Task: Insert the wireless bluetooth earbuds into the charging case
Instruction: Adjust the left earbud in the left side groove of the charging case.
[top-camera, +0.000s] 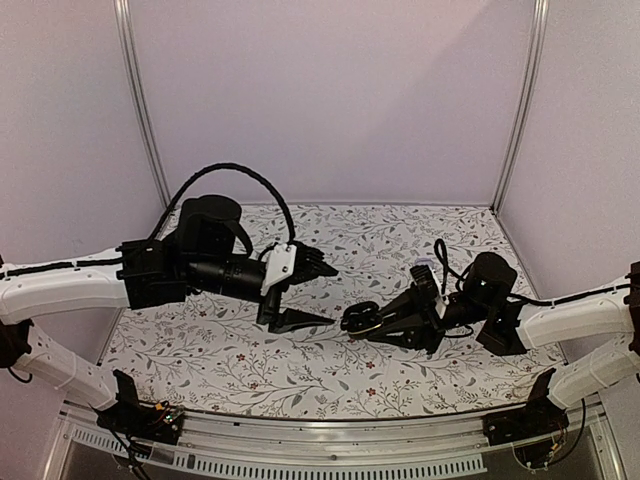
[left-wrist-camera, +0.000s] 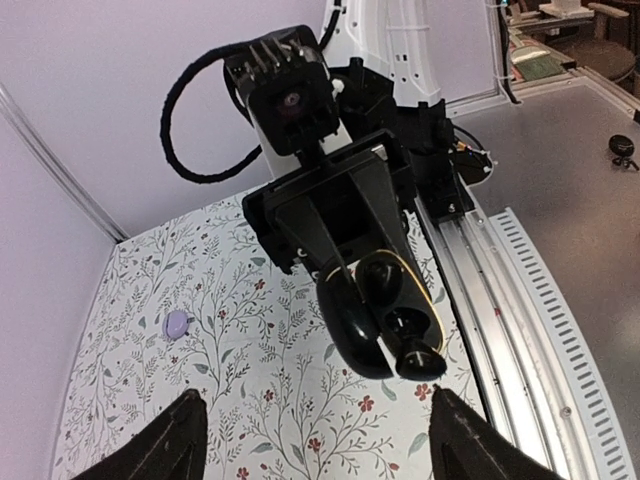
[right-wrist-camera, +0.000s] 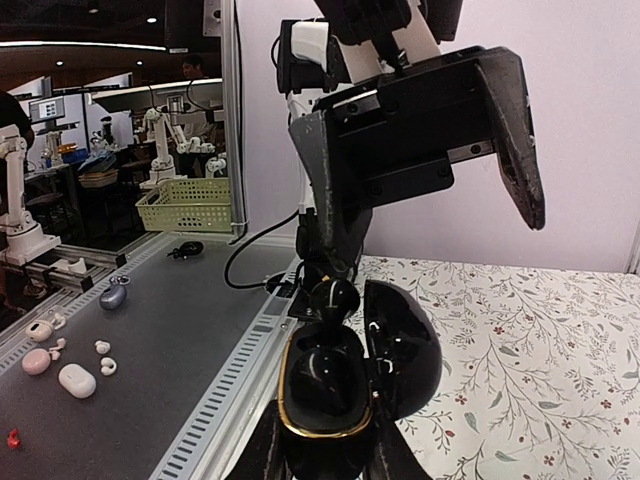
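We see the right gripper (top-camera: 375, 322) pinching the charging case (right-wrist-camera: 325, 395) above the cloth (top-camera: 250, 360), its lid (right-wrist-camera: 405, 350) swung open. What looks like an earbud (right-wrist-camera: 335, 296) perches at the far rim, perhaps unseated. The left gripper (top-camera: 334, 294), spread and empty, faces it head-on, close by

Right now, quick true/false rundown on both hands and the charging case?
1. The right hand grips the glossy black rounded charging case. True.
2. The case's lid is shut. False: it is hinged open.
3. The left hand is open and holds nothing. True.
4. The small lavender piece sits inside the case. False: it lies on the floral patterned cloth, apart from the case.
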